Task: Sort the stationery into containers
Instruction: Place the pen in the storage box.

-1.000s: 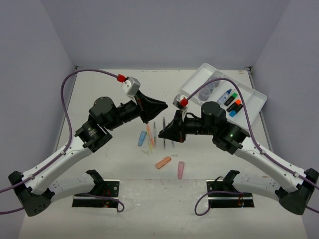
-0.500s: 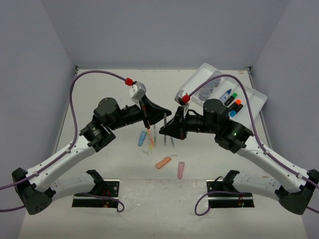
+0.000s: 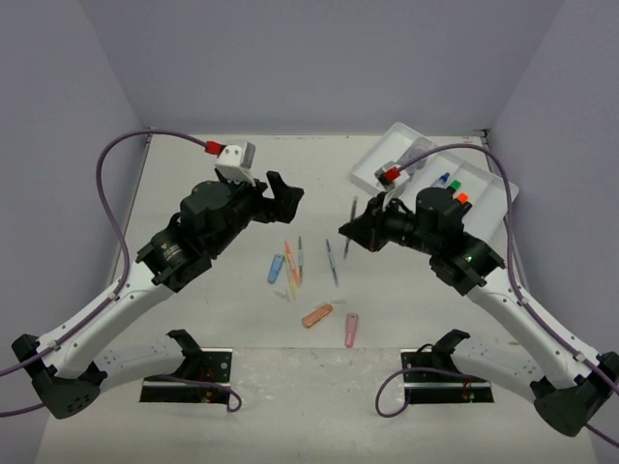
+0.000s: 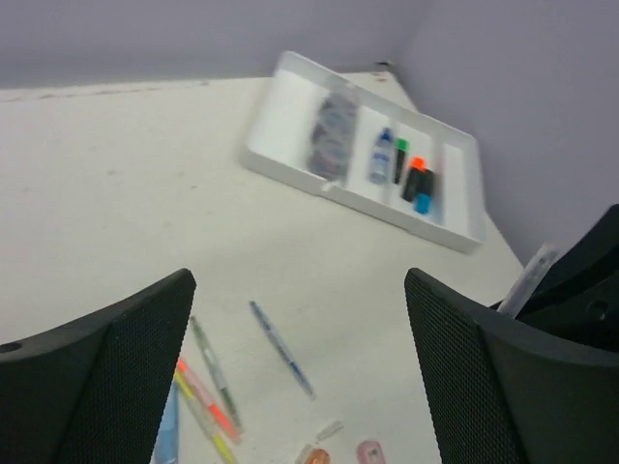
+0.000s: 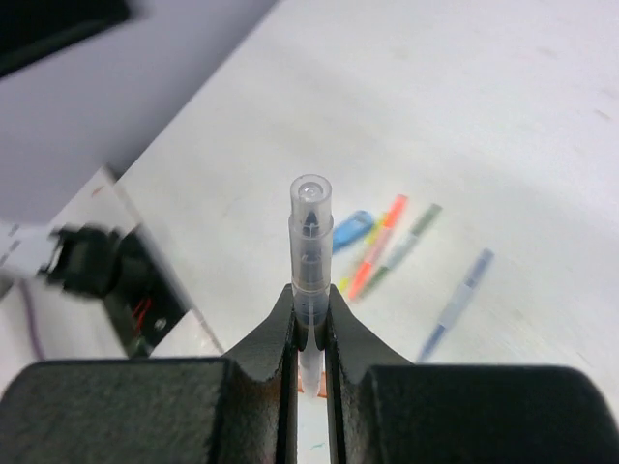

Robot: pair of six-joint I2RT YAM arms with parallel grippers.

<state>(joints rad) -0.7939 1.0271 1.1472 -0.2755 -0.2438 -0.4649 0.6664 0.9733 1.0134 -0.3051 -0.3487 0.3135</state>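
- Stationery sits in two places. The round pots (image 4: 334, 135) and three highlighters (image 4: 416, 184) lie in the white tray (image 4: 456, 188) at the far right of the bench (image 3: 309, 164). Thin pens and capsule pieces lie loose mid-bench between the arms.
- Right jaws are almost closed and pinch a thin clear pen (image 5: 310, 242) near the middle of its barrel. Much of the pen sticks out past the tips, and it looks lifted off the bench.
- Left jaws are spread wide with nothing between them, hanging above the left side of the loose pile.
- Step in hand, as I judge it: carry the clear pen over to the tray and lay it in a long compartment. The one at the tray's right end looks bare.
- Turn the wrist so the pen runs along the compartment, not across a divider.
- Mind the long free end, which could catch the tray wall on the way in.
- Lower it close to the tray floor before letting go. A round, light barrel will likely roll or bounce if dropped.
- Keep the left arm clear of the crossing path. The blue pen (image 3: 332, 263) or the orange capsule (image 3: 316, 315) would suit it next.
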